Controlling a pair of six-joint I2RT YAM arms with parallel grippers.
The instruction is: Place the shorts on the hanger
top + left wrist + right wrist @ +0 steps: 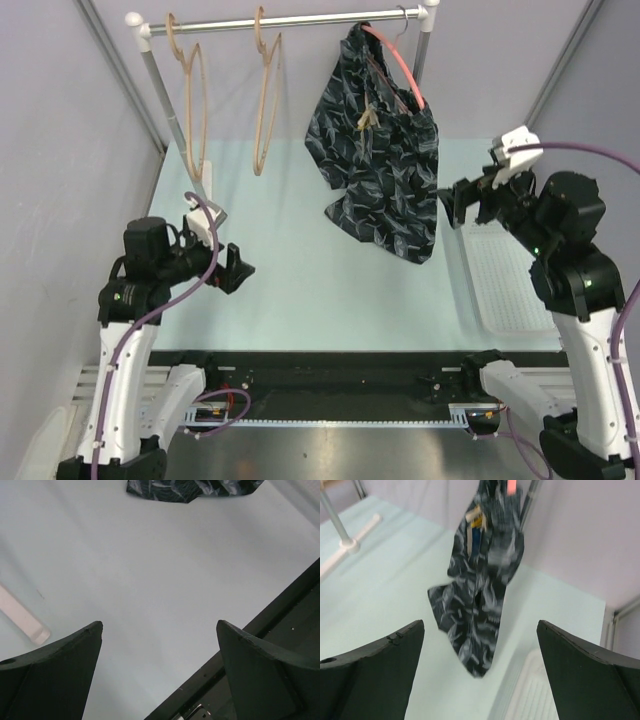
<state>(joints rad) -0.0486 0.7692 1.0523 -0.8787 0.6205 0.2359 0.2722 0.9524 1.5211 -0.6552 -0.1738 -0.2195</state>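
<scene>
The dark navy shorts (385, 150) with a pale leaf print hang from the pink-red hanger (395, 62), whose metal hook sits on the rail (290, 20) at the right end. The drawstring dangles at the middle. In the right wrist view the shorts (482, 590) hang ahead, with the yellow-blue tag (476, 522) near the top. My right gripper (447, 207) is open and empty, just right of the shorts' lower edge. My left gripper (240, 270) is open and empty, low at the left. Its wrist view shows mostly bare table, with the shorts' hem (190, 489) at the top edge.
Two tan wooden hangers (190, 100) (268, 95) hang on the rail's left half. The rack's white foot (22, 620) lies on the pale table. A white ribbed tray (505, 280) sits at the right, under my right arm. Grey walls close the sides.
</scene>
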